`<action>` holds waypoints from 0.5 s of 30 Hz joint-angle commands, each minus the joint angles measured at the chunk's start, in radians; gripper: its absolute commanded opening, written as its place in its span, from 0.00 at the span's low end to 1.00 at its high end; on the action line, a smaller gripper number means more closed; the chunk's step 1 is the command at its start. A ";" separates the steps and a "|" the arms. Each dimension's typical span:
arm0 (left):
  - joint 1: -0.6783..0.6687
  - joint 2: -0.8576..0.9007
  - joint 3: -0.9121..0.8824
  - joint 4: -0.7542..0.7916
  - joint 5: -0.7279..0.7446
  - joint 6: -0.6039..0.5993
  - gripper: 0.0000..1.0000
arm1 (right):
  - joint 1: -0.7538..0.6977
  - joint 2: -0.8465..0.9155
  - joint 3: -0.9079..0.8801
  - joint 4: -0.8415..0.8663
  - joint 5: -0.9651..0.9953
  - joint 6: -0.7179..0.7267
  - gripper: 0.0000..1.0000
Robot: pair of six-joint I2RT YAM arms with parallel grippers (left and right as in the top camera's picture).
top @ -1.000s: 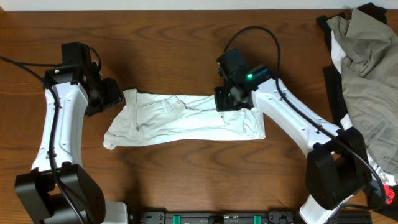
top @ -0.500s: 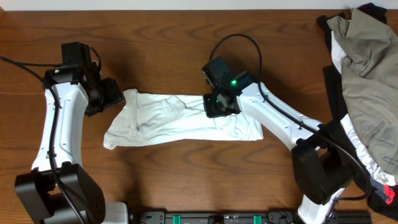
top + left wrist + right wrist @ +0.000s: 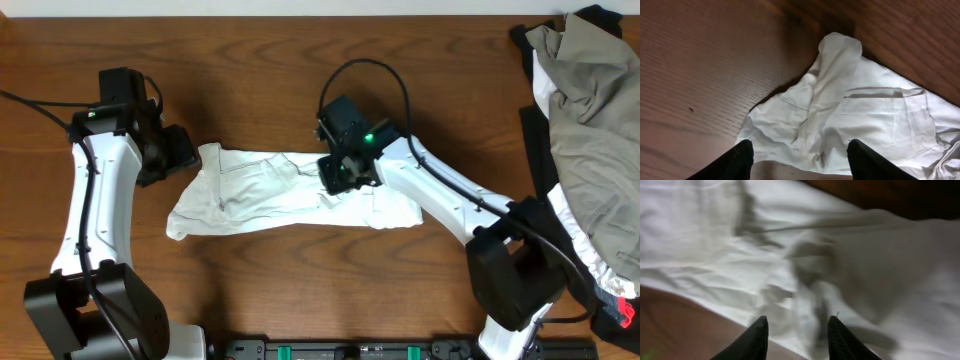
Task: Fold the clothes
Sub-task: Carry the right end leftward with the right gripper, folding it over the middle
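Overhead, the white T-shirt (image 3: 290,190) lies mid-frame; wrist views alone show the left tool (image 3: 799,152) released and the right tool (image 3: 796,330) open over the fabric.

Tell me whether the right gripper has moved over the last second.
Yes. In the overhead view the right gripper has slid left along the white T-shirt, away from the clothes pile at the table's right edge.
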 commanded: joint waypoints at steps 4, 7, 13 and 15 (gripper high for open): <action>0.005 0.006 0.000 -0.002 -0.007 0.001 0.63 | -0.031 -0.127 0.012 -0.078 0.114 0.001 0.43; 0.005 0.006 0.000 -0.002 -0.007 0.002 0.63 | -0.031 -0.123 0.007 -0.151 0.148 0.008 0.43; 0.005 0.006 0.000 -0.002 -0.008 0.002 0.63 | -0.041 -0.109 -0.093 -0.163 0.279 0.139 0.37; 0.005 0.006 0.000 -0.003 -0.007 0.002 0.63 | -0.044 -0.108 -0.130 -0.161 0.321 0.209 0.36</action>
